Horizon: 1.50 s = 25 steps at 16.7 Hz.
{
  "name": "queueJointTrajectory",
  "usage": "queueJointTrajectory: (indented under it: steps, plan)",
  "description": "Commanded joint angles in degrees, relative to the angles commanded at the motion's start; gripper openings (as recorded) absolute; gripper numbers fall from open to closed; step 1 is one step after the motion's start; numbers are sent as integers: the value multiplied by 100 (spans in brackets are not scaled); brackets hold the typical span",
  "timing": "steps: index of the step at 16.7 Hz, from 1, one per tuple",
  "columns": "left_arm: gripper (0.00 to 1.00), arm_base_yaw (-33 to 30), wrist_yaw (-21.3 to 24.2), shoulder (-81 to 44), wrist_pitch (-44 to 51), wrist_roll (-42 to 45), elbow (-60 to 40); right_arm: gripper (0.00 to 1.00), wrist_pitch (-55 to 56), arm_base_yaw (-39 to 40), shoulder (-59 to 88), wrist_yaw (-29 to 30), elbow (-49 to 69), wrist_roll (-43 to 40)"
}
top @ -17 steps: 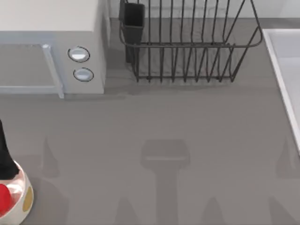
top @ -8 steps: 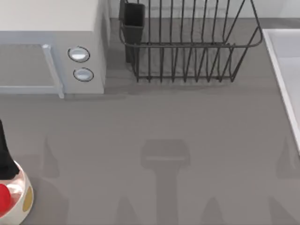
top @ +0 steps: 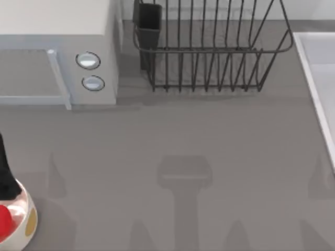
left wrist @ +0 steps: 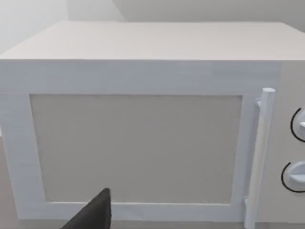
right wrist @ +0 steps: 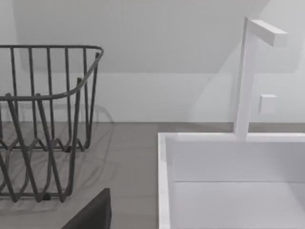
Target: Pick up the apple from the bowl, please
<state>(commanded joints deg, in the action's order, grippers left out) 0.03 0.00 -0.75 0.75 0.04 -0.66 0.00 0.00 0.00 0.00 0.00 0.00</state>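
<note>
The white bowl [top: 25, 217] with a yellow-gold spot on its wall sits at the table's front left corner, cut off by the top view's edge. Inside it lies the red apple [top: 4, 222], partly out of frame. A dark part of my left gripper [top: 4, 175] reaches in from the left edge and ends at the bowl's far rim, just behind the apple. In the left wrist view a dark tip of that gripper [left wrist: 93, 215] points toward the microwave door. My right gripper [right wrist: 93, 212] shows as a dark tip in the right wrist view, facing the rack and sink.
A white microwave [top: 57, 49] with two knobs stands at the back left. A black wire dish rack [top: 209, 47] is at the back centre. A white sink [top: 319, 89] with its faucet [right wrist: 248, 76] runs along the right side. Bare grey table lies between them.
Almost nothing: the apple's visible red patch has shifted slightly within the bowl, and the dark left gripper part stays in place.
</note>
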Motion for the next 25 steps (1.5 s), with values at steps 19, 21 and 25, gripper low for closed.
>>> queueJointTrajectory:
  steps: [19, 21, 25]
  plan:
    - [100, 207, 4, -6939, 6194, 290, -4403, 100, 0, 0, 0, 0, 0, 0]
    - [100, 213, 5, -7090, 6348, 297, -4523, 100, 0, 0, 0, 0, 0, 0]
    - [100, 190, 5, -7070, 6334, 295, -4503, 100, 0, 0, 0, 0, 0, 0]
